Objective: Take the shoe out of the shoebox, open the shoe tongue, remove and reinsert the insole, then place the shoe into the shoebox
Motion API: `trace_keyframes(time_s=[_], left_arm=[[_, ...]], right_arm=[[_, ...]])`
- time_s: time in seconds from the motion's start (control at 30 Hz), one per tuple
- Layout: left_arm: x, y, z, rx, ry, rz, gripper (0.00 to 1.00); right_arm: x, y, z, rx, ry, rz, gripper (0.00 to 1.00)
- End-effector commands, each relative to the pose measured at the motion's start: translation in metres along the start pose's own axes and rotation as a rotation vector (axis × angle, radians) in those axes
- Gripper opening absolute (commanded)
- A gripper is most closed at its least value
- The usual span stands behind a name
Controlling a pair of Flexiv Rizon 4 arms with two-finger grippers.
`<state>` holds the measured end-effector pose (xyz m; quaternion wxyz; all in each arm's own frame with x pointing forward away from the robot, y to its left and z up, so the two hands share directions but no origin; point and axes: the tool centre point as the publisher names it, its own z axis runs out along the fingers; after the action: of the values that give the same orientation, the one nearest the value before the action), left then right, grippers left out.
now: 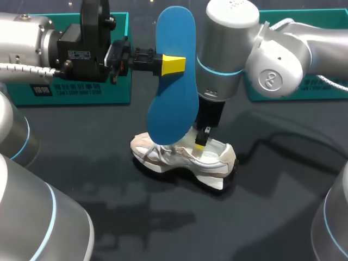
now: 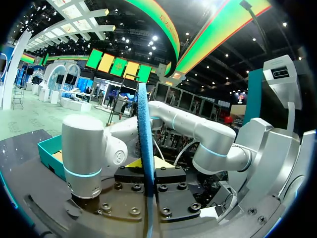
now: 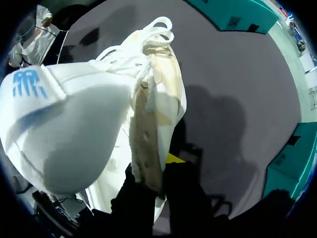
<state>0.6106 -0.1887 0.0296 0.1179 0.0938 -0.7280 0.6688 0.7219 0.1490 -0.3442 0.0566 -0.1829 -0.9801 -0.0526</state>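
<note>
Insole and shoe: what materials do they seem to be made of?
Insole: probably foam, matte blue; edge-on in the left wrist view it is thin with a rough edge. Shoe: white matte textile or synthetic upper, cloth laces, and a beige lining that folds softly, so it is likely fabric.

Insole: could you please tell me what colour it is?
The insole is blue, clearest in the head view.
</note>
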Motion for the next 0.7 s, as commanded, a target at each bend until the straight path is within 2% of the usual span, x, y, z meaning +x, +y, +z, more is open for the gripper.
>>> trace_keyframes(time_s=[0.03, 0.47, 0.7], left_arm=[[0.000, 0.001, 0.001, 0.002, -0.001, 0.001, 0.00], [0.000, 0.001, 0.001, 0.002, -0.001, 0.001, 0.00], [0.000, 0.001, 0.001, 0.002, -0.001, 0.001, 0.00]], right_arm=[[0.008, -0.011, -0.002, -0.140, -0.100, 0.336, 0.00], [0.008, -0.011, -0.002, -0.140, -0.100, 0.336, 0.00], [0.021, -0.009, -0.005, -0.250, -0.101, 0.531, 0.00]])
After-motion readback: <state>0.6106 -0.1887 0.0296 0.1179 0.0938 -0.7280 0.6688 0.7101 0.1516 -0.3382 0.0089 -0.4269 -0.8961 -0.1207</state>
